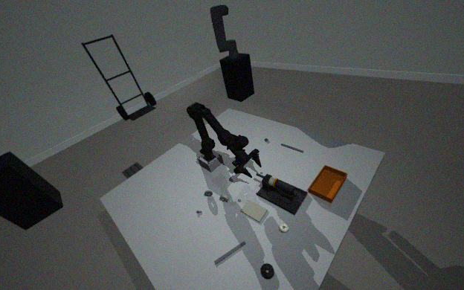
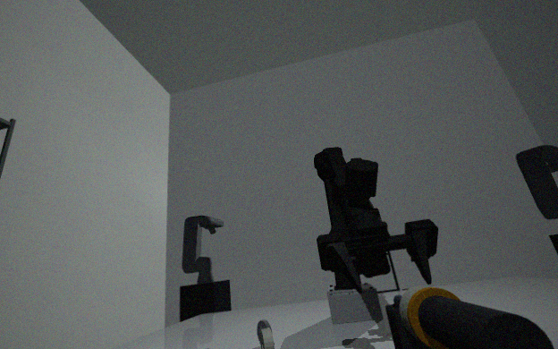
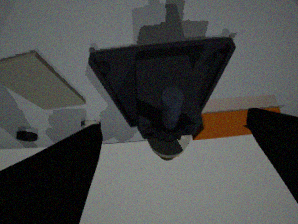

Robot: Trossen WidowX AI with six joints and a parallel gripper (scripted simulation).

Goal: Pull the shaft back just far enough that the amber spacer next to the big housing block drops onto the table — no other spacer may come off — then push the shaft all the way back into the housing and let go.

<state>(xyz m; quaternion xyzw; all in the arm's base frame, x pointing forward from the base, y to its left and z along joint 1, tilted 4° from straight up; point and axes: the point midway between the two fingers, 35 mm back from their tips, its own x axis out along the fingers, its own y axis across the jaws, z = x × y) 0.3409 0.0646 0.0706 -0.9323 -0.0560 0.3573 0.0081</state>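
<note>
My gripper (image 1: 256,171) (image 2: 395,287) (image 3: 174,123) is open and empty. Its fingertips hang apart near the shaft's outer end, with clear space between the fingers. The thin shaft (image 1: 259,175) sticks out of a small dark upright on the black base (image 1: 295,209) (image 3: 114,90). The amber spacer (image 1: 274,182) (image 2: 435,292) sits on the line of the shaft against the big dark housing (image 1: 286,187) (image 2: 475,318). A pale spacer (image 1: 271,180) (image 2: 403,309) sits beside it on the side away from the housing. In the wrist view the amber spacer is hidden.
An orange tray (image 1: 326,183) (image 3: 225,125) stands beyond the base. A cream plate (image 1: 254,211) (image 3: 40,80), a white ring (image 1: 283,229), a black wheel (image 1: 267,268), grey bars (image 1: 230,253) (image 1: 291,148) and small parts lie on the table.
</note>
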